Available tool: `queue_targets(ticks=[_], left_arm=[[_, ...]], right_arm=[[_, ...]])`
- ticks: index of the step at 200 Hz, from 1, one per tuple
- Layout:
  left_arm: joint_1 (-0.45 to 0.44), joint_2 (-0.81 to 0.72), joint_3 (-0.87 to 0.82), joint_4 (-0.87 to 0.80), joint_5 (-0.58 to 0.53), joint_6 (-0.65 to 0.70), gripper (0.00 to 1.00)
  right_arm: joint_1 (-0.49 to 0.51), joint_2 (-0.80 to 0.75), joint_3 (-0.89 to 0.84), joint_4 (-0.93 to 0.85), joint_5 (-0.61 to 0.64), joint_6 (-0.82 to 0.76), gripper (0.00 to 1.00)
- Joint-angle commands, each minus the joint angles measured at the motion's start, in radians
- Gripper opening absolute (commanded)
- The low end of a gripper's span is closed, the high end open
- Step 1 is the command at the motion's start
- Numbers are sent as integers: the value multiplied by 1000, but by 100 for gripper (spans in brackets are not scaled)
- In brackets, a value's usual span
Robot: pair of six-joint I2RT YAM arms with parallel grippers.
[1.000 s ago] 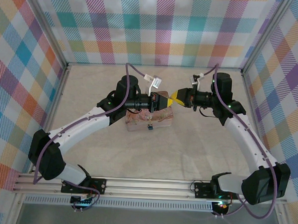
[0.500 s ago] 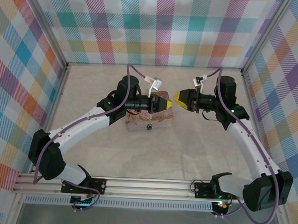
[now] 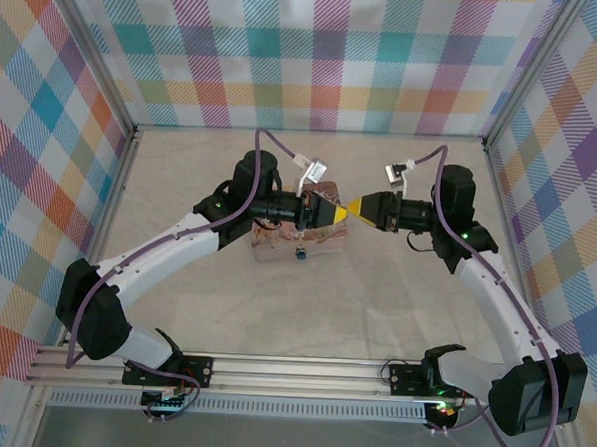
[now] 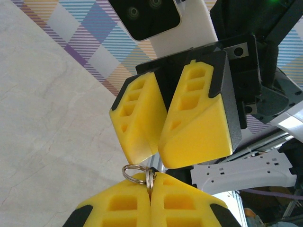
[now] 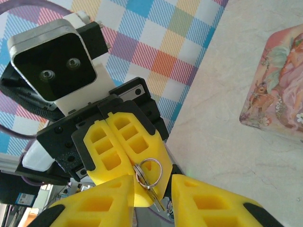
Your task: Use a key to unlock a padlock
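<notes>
Right wrist view: the right gripper (image 5: pixel 151 187), withdrawn a moment ago, is back with jaws part-open astride the key (image 5: pixel 155 198), gripping nothing. The left gripper (image 5: pixel 135 170) stays clamped on the key ring (image 5: pixel 147 170) near the decorated box (image 5: pixel 274 85); a re-grip of the key looks imminent.

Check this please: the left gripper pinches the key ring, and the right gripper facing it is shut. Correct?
Not quite: the left gripper does pinch the key ring, but the right gripper facing it is open, jaws apart, as the right wrist view shows.
</notes>
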State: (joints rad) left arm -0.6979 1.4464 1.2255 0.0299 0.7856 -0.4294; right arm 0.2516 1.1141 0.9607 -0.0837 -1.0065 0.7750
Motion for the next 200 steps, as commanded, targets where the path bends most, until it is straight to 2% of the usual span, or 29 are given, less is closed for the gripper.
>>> queue_targets(ticks=[1, 51, 113, 135, 200], left_arm=[[6, -40, 26, 38, 42, -8, 0], [11, -52, 23, 59, 41, -25, 0], [11, -44, 27, 68, 50, -42, 0], [11, -42, 28, 74, 47, -43, 0], [11, -29, 32, 111, 53, -73, 0]], right_arm=[[-3, -26, -21, 95, -59, -21, 28], [-2, -31, -39, 114, -90, -29, 30], [12, -40, -44, 171, -127, -10, 19], [15, -40, -46, 176, -138, -12, 22], [34, -40, -42, 142, -149, -55, 20]])
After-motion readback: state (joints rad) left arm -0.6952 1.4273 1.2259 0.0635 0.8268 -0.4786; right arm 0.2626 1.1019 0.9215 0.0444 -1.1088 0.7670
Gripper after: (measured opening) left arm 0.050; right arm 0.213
